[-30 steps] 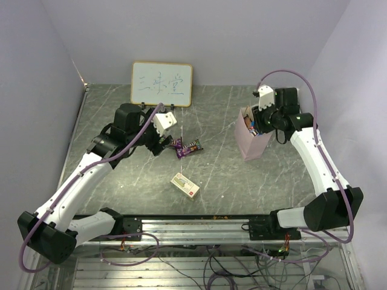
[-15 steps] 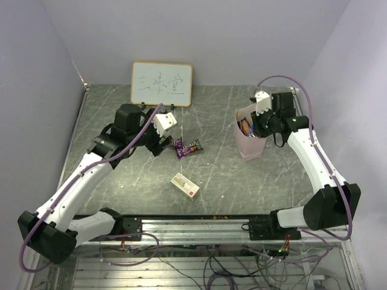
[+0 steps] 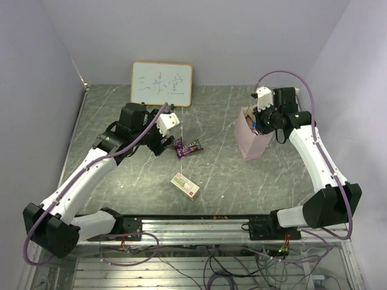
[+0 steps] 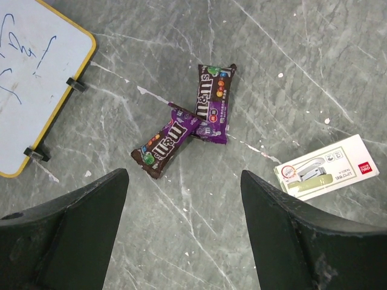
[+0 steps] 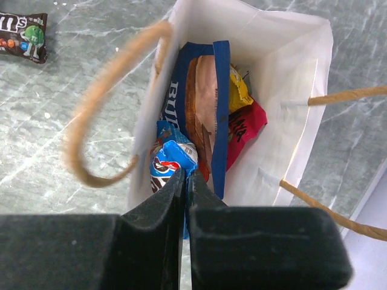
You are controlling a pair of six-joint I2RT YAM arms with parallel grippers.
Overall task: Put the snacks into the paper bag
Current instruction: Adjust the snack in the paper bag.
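The pale pink paper bag (image 3: pixel 251 144) stands at the right, its mouth open (image 5: pixel 290 78). Inside are a dark blue crisp bag (image 5: pixel 221 109), a blue-white bar (image 5: pixel 172 158), and red (image 5: pixel 245 130) and yellow (image 5: pixel 239 90) wrappers. My right gripper (image 3: pixel 255 124) (image 5: pixel 186 172) hangs over the bag's mouth, shut, its tips at the bar's crimped end. Two purple-brown candy packets (image 4: pixel 169 140) (image 4: pixel 211 99) lie crossed mid-table (image 3: pixel 185 146). My left gripper (image 3: pixel 164 140) (image 4: pixel 184 175) hovers open just near them, with nothing between its fingers.
A white writing board (image 3: pixel 161 83) (image 4: pixel 30 78) stands at the back left. A small white and green box (image 3: pixel 185 185) (image 4: pixel 323 166) lies nearer the front. The bag's cord handles (image 5: pixel 106 96) arch beside my right fingers. Walls close in the table on three sides.
My right gripper has closed its jaws over the bag, shifting left a little and back again; the bag stands where it did. The left arm has barely moved.
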